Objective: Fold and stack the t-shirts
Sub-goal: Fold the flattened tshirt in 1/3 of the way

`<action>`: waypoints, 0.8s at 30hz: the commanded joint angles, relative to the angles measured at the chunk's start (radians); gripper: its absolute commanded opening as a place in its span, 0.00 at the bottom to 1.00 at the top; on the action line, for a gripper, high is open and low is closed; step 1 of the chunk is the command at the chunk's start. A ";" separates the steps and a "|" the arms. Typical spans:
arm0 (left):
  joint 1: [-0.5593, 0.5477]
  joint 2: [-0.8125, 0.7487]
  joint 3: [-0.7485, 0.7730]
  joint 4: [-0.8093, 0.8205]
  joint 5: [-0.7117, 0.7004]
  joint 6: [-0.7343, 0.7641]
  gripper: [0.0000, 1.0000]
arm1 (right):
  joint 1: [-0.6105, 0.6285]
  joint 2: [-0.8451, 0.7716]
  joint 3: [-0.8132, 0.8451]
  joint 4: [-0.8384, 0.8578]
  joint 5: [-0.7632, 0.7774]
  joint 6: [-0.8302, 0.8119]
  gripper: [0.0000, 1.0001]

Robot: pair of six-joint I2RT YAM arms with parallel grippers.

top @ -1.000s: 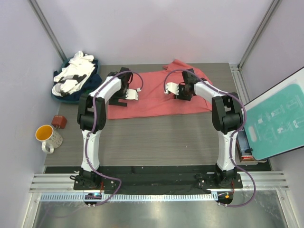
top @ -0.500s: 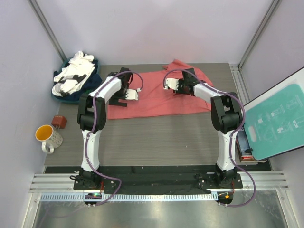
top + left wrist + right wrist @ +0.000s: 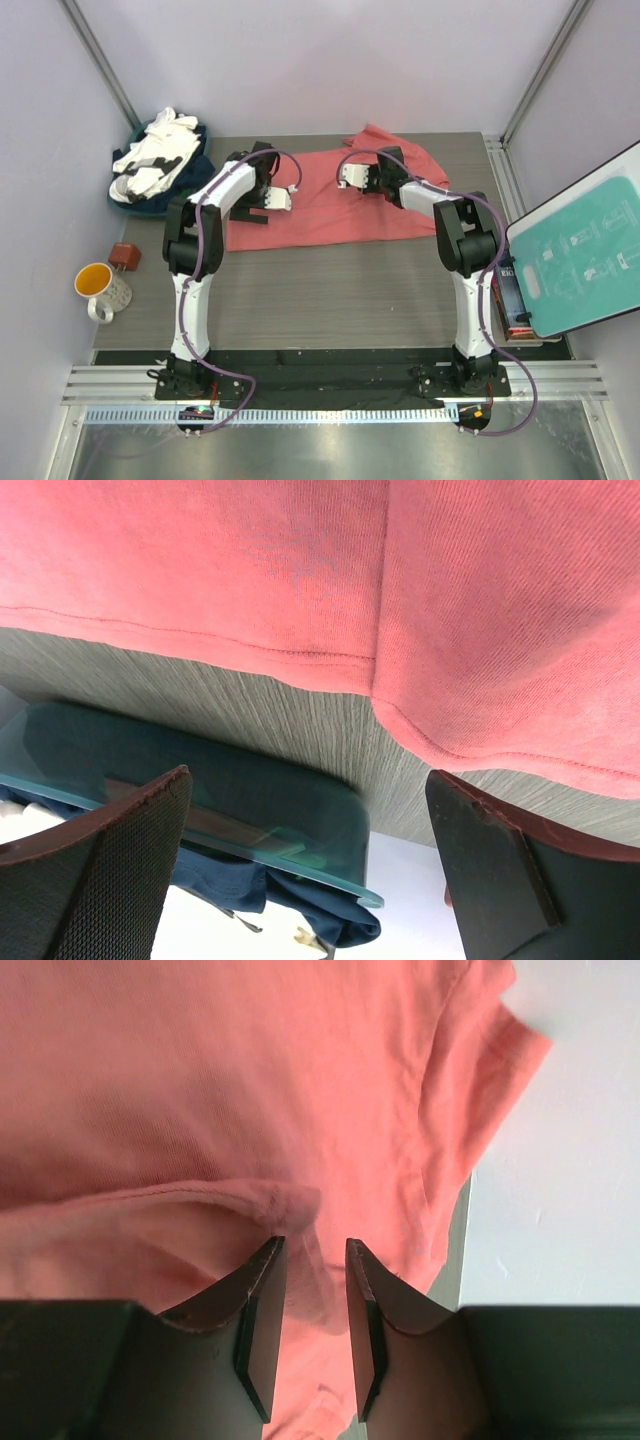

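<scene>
A coral-red t-shirt [image 3: 330,205] lies spread flat at the back of the table. My left gripper [image 3: 278,199] hovers over its left part, open wide; in the left wrist view [image 3: 310,865] its fingers frame the shirt's hem [image 3: 300,655] and bare table. My right gripper [image 3: 350,178] is low over the shirt's upper middle. In the right wrist view [image 3: 312,1245] its jaws stand narrowly apart above the cloth, with a raised fold [image 3: 270,1200] at the left fingertip. White and navy t-shirts [image 3: 160,155] are heaped in a basket at the back left.
The teal basket rim [image 3: 300,855] with navy cloth hanging from it shows beyond the shirt's edge. An orange-lined mug [image 3: 98,287] and a small brown object [image 3: 125,256] sit on the table's left. A teal board [image 3: 580,255] leans at the right.
My right gripper has moved left along the shirt's upper part and its jaws have narrowed a little. The left arm and the shirt have not moved.
</scene>
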 commanded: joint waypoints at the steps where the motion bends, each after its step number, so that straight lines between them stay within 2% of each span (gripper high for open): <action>1: 0.004 -0.008 0.023 0.019 0.006 0.023 1.00 | 0.031 0.032 0.052 0.092 -0.014 0.004 0.36; 7: 0.004 -0.005 0.025 0.027 0.002 0.029 1.00 | 0.060 0.077 0.085 0.147 -0.010 0.012 0.34; 10: 0.007 -0.008 0.025 0.028 0.002 0.029 1.00 | 0.071 0.082 0.063 0.256 0.023 0.024 0.34; 17: 0.012 -0.011 0.020 0.097 -0.024 0.014 1.00 | 0.074 0.106 0.051 0.676 0.294 0.061 0.39; 19: 0.012 -0.011 0.025 0.111 -0.027 0.005 1.00 | 0.072 0.106 0.068 0.727 0.377 0.059 0.40; 22: 0.015 -0.026 0.054 0.096 0.029 -0.020 1.00 | 0.051 0.045 0.075 0.617 0.383 0.128 0.41; 23: 0.016 -0.043 0.075 0.045 0.060 -0.031 1.00 | 0.030 0.019 0.078 0.435 0.362 0.160 0.41; 24: 0.021 -0.055 0.077 0.021 0.135 -0.031 1.00 | 0.016 -0.044 0.079 0.330 0.318 0.191 0.42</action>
